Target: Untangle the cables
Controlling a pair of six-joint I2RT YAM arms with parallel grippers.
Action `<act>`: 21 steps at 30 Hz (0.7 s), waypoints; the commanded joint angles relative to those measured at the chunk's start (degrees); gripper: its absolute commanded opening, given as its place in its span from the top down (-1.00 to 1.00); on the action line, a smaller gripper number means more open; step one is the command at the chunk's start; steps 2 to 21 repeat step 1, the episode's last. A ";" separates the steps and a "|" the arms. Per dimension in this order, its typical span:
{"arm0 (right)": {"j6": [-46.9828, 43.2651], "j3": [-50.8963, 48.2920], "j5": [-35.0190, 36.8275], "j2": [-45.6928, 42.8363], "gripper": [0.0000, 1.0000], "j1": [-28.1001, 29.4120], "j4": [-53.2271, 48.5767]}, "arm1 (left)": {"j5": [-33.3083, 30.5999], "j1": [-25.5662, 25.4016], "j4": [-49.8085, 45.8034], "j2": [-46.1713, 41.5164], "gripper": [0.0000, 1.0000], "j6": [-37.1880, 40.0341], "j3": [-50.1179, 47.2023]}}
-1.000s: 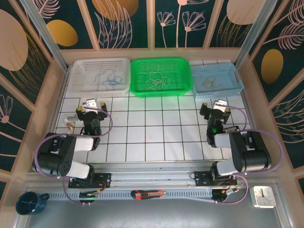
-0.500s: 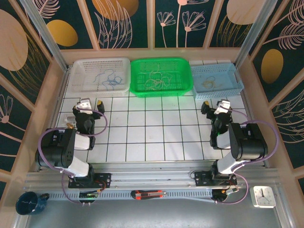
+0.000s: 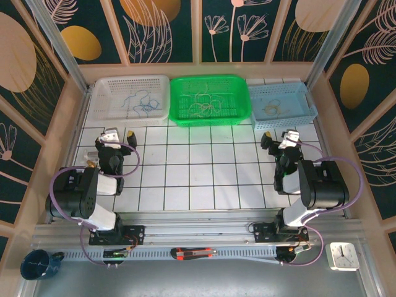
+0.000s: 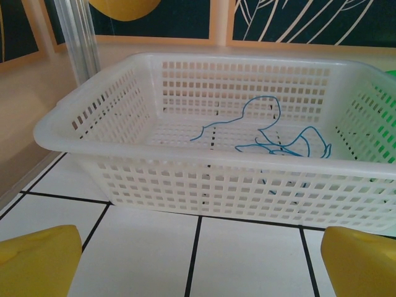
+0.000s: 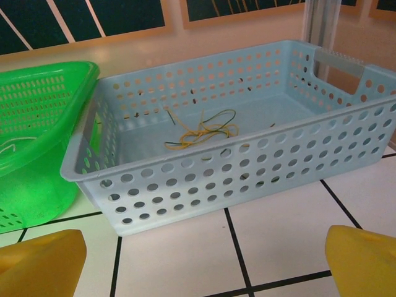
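Your left gripper (image 4: 198, 267) and right gripper (image 5: 199, 267) hang spread, empty; a careless grab could snag center-frame cables (image 4: 267, 146) on basket (image 4: 185, 180) holes.

surface: white-tiled table (image 3: 204, 179), black grid lines | 11 o'clock: white perforated basket (image 3: 130, 78) at far edge | 12 o'clock: green basket (image 3: 210, 78), just beside the white one | 1 o'clock: pale blue basket (image 3: 284, 123), just beside the green | near-edge strip: dark blue mug (image 3: 37, 264) 7 o'clock; orange-black utility knife (image 3: 193, 252) 6 o'clock; small white clock (image 3: 342, 255) 5 o'clock
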 commanded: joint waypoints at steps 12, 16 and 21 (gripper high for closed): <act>-0.55 0.83 -0.86 -0.07 -0.99 0.07 1.56 | 1.02 0.51 1.69 0.04 -0.98 -0.70 0.26; -0.55 0.83 -0.86 -0.07 -0.99 0.07 1.56 | 1.02 0.51 1.69 0.04 -0.98 -0.70 0.26; -0.55 0.83 -0.86 -0.07 -0.99 0.07 1.56 | 1.02 0.51 1.69 0.04 -0.98 -0.70 0.26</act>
